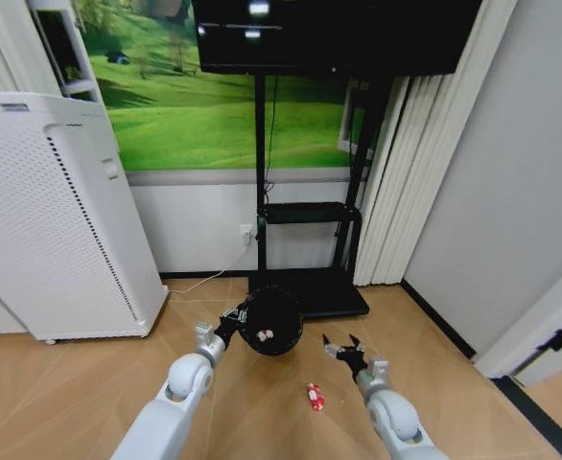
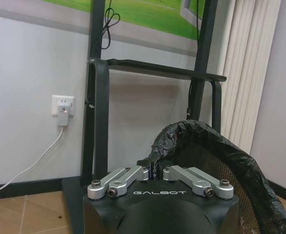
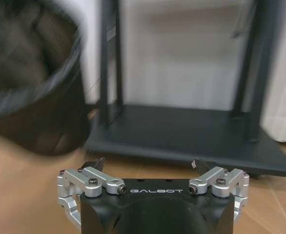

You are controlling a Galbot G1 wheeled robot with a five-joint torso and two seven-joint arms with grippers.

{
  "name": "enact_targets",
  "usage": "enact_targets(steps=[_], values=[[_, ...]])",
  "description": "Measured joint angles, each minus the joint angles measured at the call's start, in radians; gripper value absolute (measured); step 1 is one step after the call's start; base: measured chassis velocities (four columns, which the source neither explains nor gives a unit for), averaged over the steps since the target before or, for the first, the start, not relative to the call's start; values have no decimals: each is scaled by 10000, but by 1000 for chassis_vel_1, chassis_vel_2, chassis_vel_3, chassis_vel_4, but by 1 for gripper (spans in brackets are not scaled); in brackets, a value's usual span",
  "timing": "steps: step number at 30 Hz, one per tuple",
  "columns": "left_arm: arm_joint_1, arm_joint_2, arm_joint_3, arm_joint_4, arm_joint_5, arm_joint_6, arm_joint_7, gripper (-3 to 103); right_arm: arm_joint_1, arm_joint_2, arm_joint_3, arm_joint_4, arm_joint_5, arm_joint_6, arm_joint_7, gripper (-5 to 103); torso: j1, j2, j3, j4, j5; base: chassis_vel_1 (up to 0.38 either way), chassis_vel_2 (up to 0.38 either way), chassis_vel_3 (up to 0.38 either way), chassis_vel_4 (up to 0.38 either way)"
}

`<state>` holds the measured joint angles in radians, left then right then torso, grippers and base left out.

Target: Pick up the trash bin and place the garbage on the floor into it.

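Observation:
My left gripper [image 1: 231, 324] is shut on the rim of the trash bin [image 1: 272, 320], a small round black bin lined with a crinkly bag. The bin is held off the floor [image 1: 262, 402] with its mouth tipped toward me. In the left wrist view the fingers [image 2: 133, 174] pinch the bagged rim of the trash bin [image 2: 206, 151]. A small red-and-white scrap [image 1: 265, 335] lies inside it. One red-and-white piece of garbage [image 1: 315, 397] lies on the parquet between my arms. My right gripper [image 1: 343, 349] hangs open and empty to the bin's right, above the floor; in the right wrist view the gripper [image 3: 148, 165] faces the TV stand's base.
A tall white perforated appliance [image 1: 51, 211] stands at the left. A black TV stand [image 1: 310, 287] with a flat base is right behind the bin. A cream curtain [image 1: 406, 172] and a grey wall close the right side. A plugged wall socket [image 2: 62, 109] has a cable.

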<state>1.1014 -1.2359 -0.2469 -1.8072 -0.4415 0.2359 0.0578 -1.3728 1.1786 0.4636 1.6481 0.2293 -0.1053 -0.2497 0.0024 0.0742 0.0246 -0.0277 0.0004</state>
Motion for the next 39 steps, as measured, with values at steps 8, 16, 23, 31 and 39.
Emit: enact_targets(steps=[8,16,23,31,39], values=[[138,-66,-178,-12,42,-13,54,7,1189,-337,-1337,-3329,-1825,1695,-1503,100,0,-1,1,13,1,32,70,-37,-51],[334,-111,-207,-184,105,-35,93,7,1838,-384,-1989,-4380,-1742,1515,-1656,100,-1,-1,1,5,-6,0,0,0,0],[484,-191,-277,-269,166,-86,176,7,1983,-198,-2606,-4948,-842,729,-1575,100,-1,-2,0,5,-2,0,0,0,0],[566,-180,-453,-360,162,-117,288,7,2651,407,-2698,-6093,-947,694,-1335,100,0,-2,0,9,-6,0,0,0,0],[584,-256,-560,-319,163,-169,374,7,2832,473,-2718,-6596,-1068,741,-1207,100,-1,-2,1,6,-5,0,0,0,0]])
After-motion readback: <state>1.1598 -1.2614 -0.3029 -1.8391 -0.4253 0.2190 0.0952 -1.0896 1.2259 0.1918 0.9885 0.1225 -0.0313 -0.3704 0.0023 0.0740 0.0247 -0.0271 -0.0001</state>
